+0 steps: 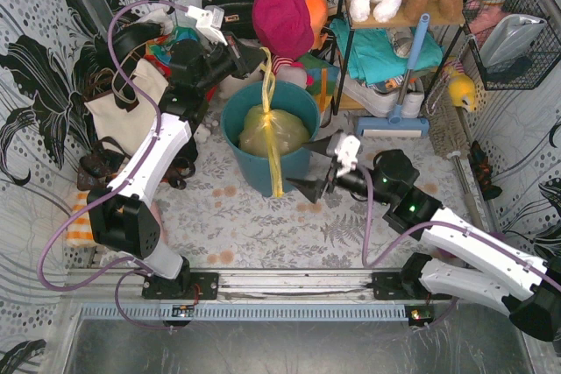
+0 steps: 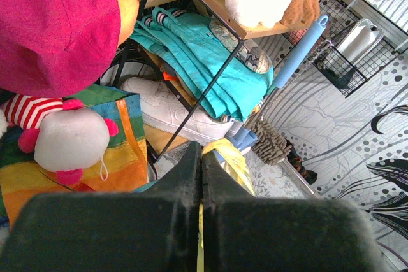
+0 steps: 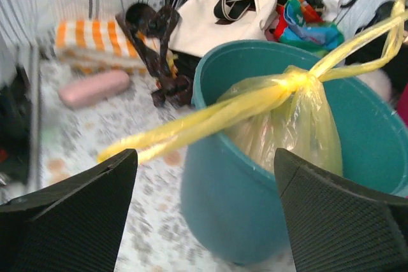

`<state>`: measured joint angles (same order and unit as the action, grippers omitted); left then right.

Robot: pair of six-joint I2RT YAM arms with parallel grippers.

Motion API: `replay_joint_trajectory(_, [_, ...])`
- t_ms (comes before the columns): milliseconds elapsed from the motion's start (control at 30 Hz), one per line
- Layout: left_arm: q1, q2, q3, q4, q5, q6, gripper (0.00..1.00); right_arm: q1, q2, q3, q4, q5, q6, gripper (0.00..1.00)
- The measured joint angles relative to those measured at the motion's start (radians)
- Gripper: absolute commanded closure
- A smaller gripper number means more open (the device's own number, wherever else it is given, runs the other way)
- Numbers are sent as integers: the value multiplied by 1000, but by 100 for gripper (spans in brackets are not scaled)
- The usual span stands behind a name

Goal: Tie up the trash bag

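Note:
The yellow trash bag (image 1: 272,133) sits inside the teal bin (image 1: 263,164), and its neck is gathered into a knot (image 3: 294,81). One twisted tail rises from the knot to my left gripper (image 1: 261,57), which is shut on it above the bin's far rim. In the left wrist view the yellow strip (image 2: 233,160) runs out between the closed jaws of the left gripper (image 2: 201,157). The other tail (image 3: 178,128) hangs loose over the bin's front wall (image 3: 255,208). My right gripper (image 1: 317,166) stands wide open beside that front wall, holding nothing, with the loose tail just above its fingers (image 3: 95,202).
A cream tote bag (image 1: 123,102) and dark bags crowd the left. A shelf with teal cloth (image 1: 386,50), plush toys and a blue-handled mop (image 1: 399,102) stands at the right rear. An orange-striped cloth (image 1: 81,221) and a pink case (image 3: 94,87) lie on the floor at the left.

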<state>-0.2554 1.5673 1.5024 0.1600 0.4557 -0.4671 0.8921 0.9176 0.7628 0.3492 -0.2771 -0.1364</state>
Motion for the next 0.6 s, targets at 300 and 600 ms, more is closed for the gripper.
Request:
replay_joint_trajectory(300, [0,3,0,-12,12,0,99,0,37,-179,207,-122,-500,4])
replay_joint_trajectory(600, [0,3,0,-35,16,0,99,19,241,-151,501,-232,-587,13])
